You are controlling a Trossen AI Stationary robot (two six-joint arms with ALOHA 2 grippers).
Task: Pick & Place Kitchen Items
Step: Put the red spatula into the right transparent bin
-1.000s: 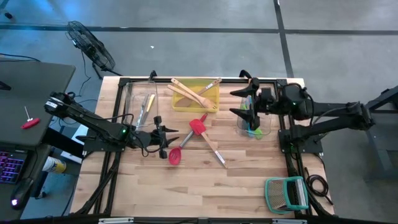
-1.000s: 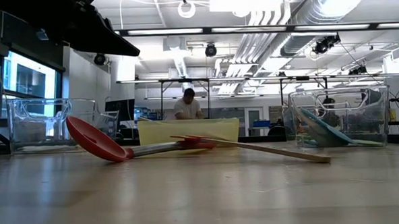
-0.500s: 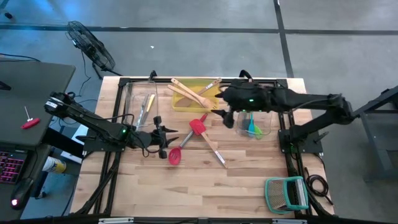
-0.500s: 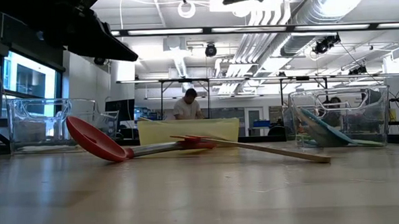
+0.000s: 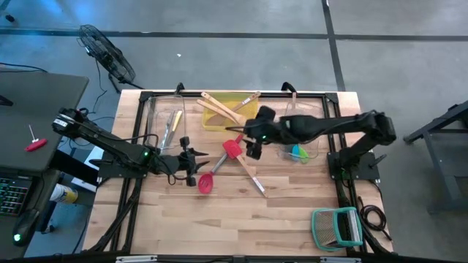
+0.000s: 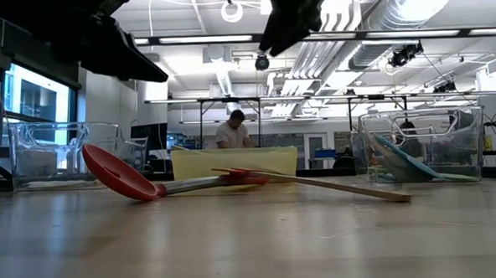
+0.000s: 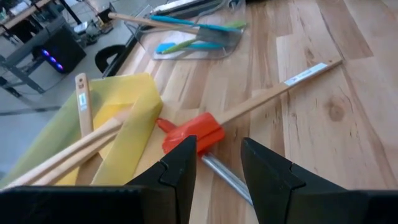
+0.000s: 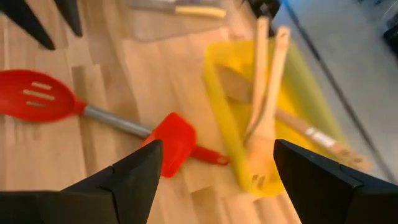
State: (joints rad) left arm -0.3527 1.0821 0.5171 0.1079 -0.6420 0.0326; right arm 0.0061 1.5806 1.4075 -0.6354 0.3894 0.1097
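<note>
Butcher-block table [image 5: 292,212] held two loose utensils at centre: red slotted spoon [image 5: 206,183] and red spatula [image 5: 232,149]. My right gripper [image 5: 252,142] had swung in from the right bin [image 5: 311,150], fingers wide and empty, above the spatula, probably next. My left gripper [image 5: 191,162] waited, narrowly parted, by the spoon.

On my worktop, a red slotted spoon [image 5: 205,183] with a metal handle lies flat, crossed by a red spatula [image 5: 232,149] on a long wooden handle. 3 wooden utensils [image 5: 228,109] lie angled across a yellow tray. Blue and green utensils [image 5: 296,152] lean in a clear bin; a yellow-handled knife [image 5: 174,122] lies in another.
</note>
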